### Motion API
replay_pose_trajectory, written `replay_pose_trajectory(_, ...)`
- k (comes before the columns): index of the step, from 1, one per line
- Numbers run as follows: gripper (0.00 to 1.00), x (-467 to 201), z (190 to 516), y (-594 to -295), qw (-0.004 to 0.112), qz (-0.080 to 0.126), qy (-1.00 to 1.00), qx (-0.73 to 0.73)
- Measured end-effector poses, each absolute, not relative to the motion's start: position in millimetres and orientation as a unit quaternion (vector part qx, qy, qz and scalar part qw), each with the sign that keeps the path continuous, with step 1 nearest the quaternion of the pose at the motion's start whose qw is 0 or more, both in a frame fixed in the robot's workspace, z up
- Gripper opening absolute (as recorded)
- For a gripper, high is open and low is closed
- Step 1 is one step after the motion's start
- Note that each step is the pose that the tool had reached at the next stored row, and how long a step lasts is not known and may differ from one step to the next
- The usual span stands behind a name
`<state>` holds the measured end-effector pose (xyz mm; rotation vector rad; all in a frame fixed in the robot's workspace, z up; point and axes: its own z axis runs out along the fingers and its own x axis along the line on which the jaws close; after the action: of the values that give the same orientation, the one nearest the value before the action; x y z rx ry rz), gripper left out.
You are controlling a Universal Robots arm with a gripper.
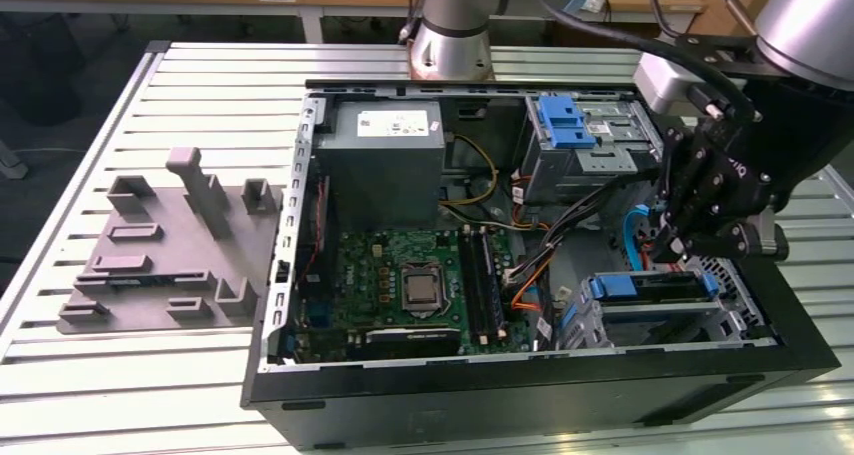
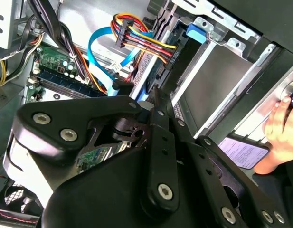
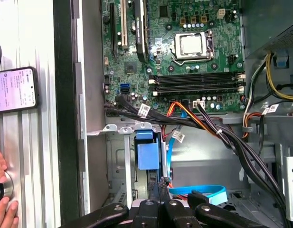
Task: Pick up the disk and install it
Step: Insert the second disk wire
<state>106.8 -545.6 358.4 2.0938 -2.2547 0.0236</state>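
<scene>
**Disk sits in its cage; seating unconfirmed**

Disk (image 1: 651,288) lies in the metal drive cage (image 1: 731,320) at the corner of the computer case (image 1: 534,400), beside the case's black wall and on the exterior view's right. Its blue side rail faces up. In the first wrist view the same blue plastic shows as a block, with the end effector (image 3: 160,187) right in front of it.

The pick-up looks done, since the disk is already inside the case, not out on the desk (image 1: 80,375). Judging from how it lies, what remains is the last of the installing. The rail appears level with the cage rim, but I cannot say whether it has latched.

The end effector (image 1: 674,247) hangs over the cage's inner edge. Its fingers (image 3: 154,192) are drawn together with nothing visible between them (so closed and not carrying the disk, as far as these views go). Whether the tips touch the rail I cannot tell.

Much is hidden. The arm's dark body covers the cage's far side in the exterior view. The disk's label and metal face do not come into sight. Loose cables (image 3: 217,135) run just beside the cage, and whether any is plugged into the disk cannot be made out. A person's hand (image 3: 0,164) rests on the desk edge beside a phone (image 3: 15,90).
</scene>
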Motion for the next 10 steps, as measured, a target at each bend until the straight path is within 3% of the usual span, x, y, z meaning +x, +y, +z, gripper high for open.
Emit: replay_pose_trajectory(10,0.11,104.2,366.2,-545.5,0.032,0.008,-0.732,0.680)
